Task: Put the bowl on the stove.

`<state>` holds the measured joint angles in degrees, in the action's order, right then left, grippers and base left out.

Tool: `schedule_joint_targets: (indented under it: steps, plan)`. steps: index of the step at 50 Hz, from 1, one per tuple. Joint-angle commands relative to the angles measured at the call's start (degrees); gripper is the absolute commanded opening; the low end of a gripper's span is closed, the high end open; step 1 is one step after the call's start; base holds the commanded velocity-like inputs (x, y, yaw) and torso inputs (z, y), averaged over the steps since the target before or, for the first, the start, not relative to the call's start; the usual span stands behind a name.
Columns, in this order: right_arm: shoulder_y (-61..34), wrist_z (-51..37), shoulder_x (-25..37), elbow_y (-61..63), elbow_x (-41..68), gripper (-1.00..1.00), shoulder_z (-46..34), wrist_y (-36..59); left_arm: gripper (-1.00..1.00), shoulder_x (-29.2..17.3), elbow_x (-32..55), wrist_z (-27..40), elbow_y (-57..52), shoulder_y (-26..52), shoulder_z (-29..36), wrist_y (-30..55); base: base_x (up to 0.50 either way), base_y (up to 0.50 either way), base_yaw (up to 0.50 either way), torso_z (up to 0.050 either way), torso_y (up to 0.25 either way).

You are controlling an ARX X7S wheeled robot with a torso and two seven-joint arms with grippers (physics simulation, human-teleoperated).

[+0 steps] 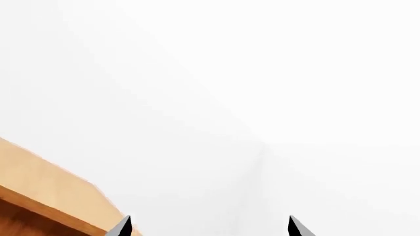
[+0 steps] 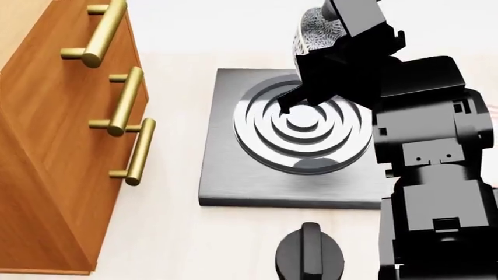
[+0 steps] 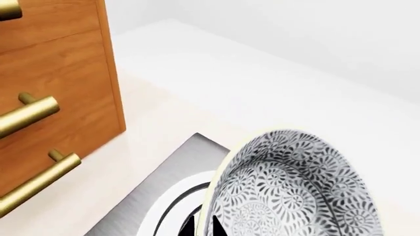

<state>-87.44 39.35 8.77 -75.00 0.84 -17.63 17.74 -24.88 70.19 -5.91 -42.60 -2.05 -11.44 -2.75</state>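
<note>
The speckled grey-black patterned bowl hangs tilted above the far side of the stove. My right gripper is shut on its rim. In the right wrist view the two dark fingertips of the right gripper pinch the cream edge of the bowl, with the stove and its ringed burner below. The burner's raised rings lie under the arm. My left gripper is open with nothing between its tips, facing a white wall; it does not show in the head view.
A wooden cabinet with brass bar handles stands left of the stove. A black round knob sits on the counter in front of the stove. A wooden edge shows beside the left gripper.
</note>
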Motion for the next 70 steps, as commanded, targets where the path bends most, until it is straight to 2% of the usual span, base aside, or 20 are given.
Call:
schedule_joint_targets:
  steps: [1, 8, 27, 32, 70]
  plan:
    - [-0.3, 1.2, -1.3, 0.0, -0.8, -1.0, 2.1, -0.1, 1.0, 1.9, -2.6, -0.7, 0.3, 0.1, -2.0, -0.4, 0.0, 0.0, 0.0, 0.0, -0.25]
    - [-0.4, 1.2, -1.3, 0.0, -0.7, -1.0, 2.3, -0.1, 1.0, 1.7, -2.0, -0.3, 0.3, 0.0, -1.9, -0.3, 0.0, 0.0, 0.0, 0.0, -0.23]
    - [-0.6, 0.9, -1.3, 0.0, -0.7, -1.0, 3.4, 0.0, 1.0, 1.9, -2.5, -0.8, 0.3, -0.2, -1.8, -1.0, 0.0, 0.0, 0.0, 0.0, -0.014]
    - [-0.6, 0.9, -1.3, 0.0, -0.7, -1.0, 3.5, 0.0, 1.0, 1.9, -2.3, -0.7, 0.2, -0.2, -1.8, -1.1, 0.0, 0.0, 0.0, 0.0, -0.226]
    - [0.5, 2.8, -1.8, 0.0, -1.0, -1.0, 2.0, 1.9, 1.0, 1.5, -2.2, -0.3, 0.3, -0.1, -1.4, -1.3, 0.0, 0.0, 0.0, 0.0, -0.001]
